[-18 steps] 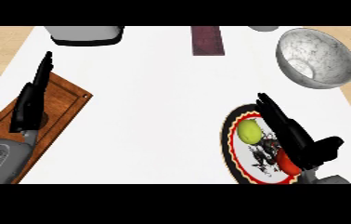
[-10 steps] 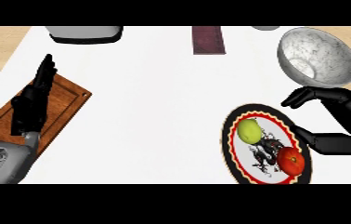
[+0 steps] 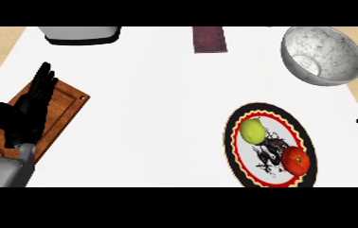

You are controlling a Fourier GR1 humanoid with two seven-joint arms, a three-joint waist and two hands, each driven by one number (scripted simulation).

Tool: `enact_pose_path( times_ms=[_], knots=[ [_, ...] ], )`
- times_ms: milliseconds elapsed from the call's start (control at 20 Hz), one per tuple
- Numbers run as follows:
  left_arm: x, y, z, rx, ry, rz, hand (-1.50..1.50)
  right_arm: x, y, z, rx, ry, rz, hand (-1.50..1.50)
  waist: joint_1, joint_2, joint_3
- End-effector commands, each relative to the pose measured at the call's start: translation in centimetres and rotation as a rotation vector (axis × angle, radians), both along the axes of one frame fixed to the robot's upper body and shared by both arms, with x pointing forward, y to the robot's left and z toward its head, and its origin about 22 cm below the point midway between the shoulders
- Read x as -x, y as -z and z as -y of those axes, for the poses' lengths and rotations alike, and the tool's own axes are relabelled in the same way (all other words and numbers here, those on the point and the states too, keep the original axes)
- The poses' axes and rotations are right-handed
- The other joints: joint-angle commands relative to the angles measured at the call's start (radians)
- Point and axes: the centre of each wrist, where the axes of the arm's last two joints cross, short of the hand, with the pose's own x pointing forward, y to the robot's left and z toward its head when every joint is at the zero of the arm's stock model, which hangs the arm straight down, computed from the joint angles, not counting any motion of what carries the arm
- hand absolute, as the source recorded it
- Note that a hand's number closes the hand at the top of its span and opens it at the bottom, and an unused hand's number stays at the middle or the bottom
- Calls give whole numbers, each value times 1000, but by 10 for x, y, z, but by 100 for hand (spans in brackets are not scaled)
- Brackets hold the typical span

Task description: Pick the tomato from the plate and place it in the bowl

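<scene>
White and smooth, the table (image 3: 154,104) fills nearly the whole head view, with a strip of tan surface showing past its far corners.

Nearest, at the lower right, a round plate (image 3: 236,163) with a black rim, a red scalloped ring and a dark drawing on its white middle lies flat on the table. The red tomato (image 3: 296,160) sits on the right part of this plate, beside the dark drawing. A yellow-green fruit (image 3: 253,130) lies on the plate's upper left part, apart from the tomato.

At the lower left, the left hand (image 3: 29,109) rests over a brown wooden board (image 3: 67,106) that lies at a slant near the table's left edge. Its black fingers are straight and held close together, pointing away from the robot, and they hold nothing. The grey forearm shows at the bottom left corner. The right hand shows nowhere in the view.

Farther off, at the upper right, a grey speckled bowl (image 3: 325,54) stands on the table, well apart from the plate. At the far edge, a dark maroon rectangle (image 3: 210,39) lies flat near the middle, and a grey object with a black base (image 3: 80,34) stands toward the far left.
</scene>
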Motion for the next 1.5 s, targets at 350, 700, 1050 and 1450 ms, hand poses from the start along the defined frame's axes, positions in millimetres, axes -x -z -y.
enact_pose_path(
  times_ms=[350,700,1050,1450],
  knots=[
    [7,-5,7,17,8,-16,0,10,-72,9,91,9,27,-150,23,8,-2],
    [-8,-2,7,8,42,1,0,-29,-117,-12,315,-6,-64,-150,46,17,-2],
    [-5,13,23,10,62,4,0,-34,-98,-88,569,-94,-201,-150,51,18,-3],
    [-4,2,13,18,54,13,0,-75,-83,-90,694,-183,-372,-150,64,17,-1]
  ],
)
